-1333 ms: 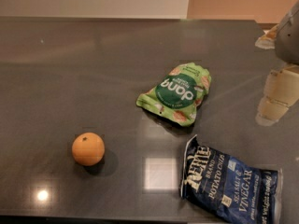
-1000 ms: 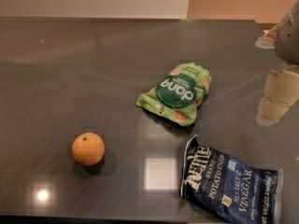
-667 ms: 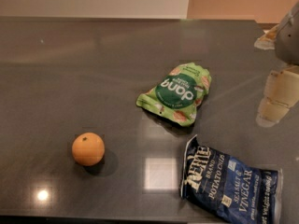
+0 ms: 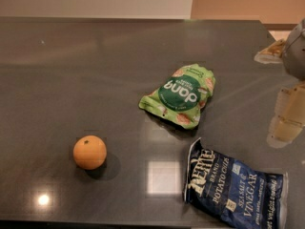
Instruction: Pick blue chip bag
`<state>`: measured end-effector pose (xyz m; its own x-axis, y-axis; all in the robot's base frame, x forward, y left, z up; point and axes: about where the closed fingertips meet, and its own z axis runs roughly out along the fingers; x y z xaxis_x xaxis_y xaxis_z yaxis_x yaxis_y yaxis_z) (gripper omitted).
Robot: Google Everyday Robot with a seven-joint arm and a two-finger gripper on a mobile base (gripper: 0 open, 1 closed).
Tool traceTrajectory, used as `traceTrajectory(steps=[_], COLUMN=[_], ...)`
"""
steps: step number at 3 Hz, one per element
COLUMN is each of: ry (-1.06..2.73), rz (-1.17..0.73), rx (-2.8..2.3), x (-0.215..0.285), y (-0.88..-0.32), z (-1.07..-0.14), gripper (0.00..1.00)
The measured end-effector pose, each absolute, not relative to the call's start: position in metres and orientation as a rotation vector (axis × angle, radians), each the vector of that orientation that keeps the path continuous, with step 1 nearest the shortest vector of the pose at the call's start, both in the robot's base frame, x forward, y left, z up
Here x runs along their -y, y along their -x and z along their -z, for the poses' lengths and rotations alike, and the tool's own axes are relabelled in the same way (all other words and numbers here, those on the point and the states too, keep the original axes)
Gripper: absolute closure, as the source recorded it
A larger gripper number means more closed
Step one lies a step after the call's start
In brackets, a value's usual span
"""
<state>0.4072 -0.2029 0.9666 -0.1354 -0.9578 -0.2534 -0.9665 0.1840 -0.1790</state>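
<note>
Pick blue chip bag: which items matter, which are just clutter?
Job:
- blue chip bag, front right
- gripper, right edge, apart from the bag

Lying about:
- green pouch, centre
- orange, front left

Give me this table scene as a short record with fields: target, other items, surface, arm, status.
target: blue chip bag, lying flat at front right
other items: green pouch mid-table; orange at front left
surface: dark glossy table
arm: gripper at right edge, beyond the blue chip bag, not touching it
status: bag not yet grasped
</note>
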Motion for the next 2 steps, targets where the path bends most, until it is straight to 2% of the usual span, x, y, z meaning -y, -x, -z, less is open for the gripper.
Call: traceTrajectory(steps=[2], ry=[1.902], rz=[-0.125], rx=[-2.122], x=[0.197], y=[-0.363], z=[-0.934], gripper=[0.00])
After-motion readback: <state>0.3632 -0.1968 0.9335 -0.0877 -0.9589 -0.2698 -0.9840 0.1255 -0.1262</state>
